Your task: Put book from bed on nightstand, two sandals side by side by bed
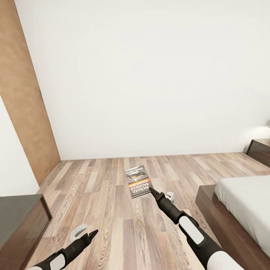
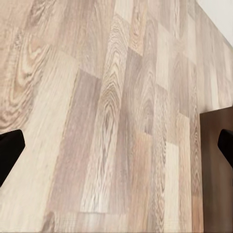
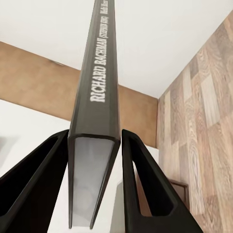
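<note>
Right gripper (image 1: 151, 190): pinching the book; in the right wrist view (image 3: 94, 155) its two black fingers (image 3: 36, 182) press against both covers, spine edge facing the camera.
Right arm (image 1: 191, 230): black and white, reaching forward and up from the lower right of the head view.
Book (image 1: 137, 182): thick hardcover held above the floor at the fingertip end, cover facing the head camera; dark grey with a picture, an orange band and white lettering "RICHARD BACHMAN". The same name runs along the spine (image 3: 99, 73) in the right wrist view.
Left gripper (image 1: 92, 234): low at the lower left of the head view; in the left wrist view the two black fingertips (image 2: 9, 153) stand well apart at opposite edges, spread, with bare floor between them.
Left arm (image 1: 62, 257): black with a white segment, extended low over the floor.
Floor (image 1: 101, 195): grey-brown wood planks, running to the far wall.
Bed (image 1: 247, 210): at the right edge of the head view, light-grey mattress on a dark brown platform frame (image 1: 210, 204); well apart from the book.
Nightstand (image 1: 259, 150): dark brown, at the far right beyond the bed; partly cut off by the frame edge.
Dark cabinet (image 1: 20, 221): glossy dark-brown unit at the lower left, near the left arm.
Wall (image 1: 150, 75): plain white, facing the robot.
Wood panel (image 1: 26, 93): tan vertical panel at the left corner.
</note>
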